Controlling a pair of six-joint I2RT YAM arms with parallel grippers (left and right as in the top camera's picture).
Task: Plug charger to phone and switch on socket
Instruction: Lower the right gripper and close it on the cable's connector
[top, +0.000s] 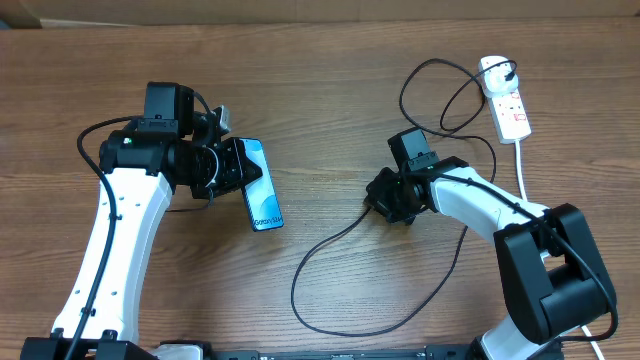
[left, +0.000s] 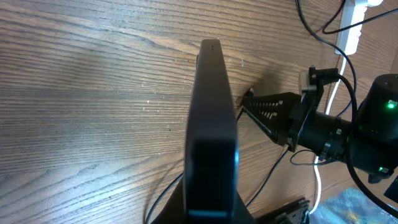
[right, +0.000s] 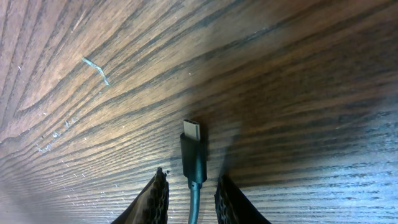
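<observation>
Socket sat far right on the table, black cable reaching its far end. Left gripper had the phone clamped, tipped on edge, left of centre. Right gripper straddled the charger tip low over the wood, but it wasn't clamped yet. A loose hold would let the tip twist and miss the phone.
</observation>
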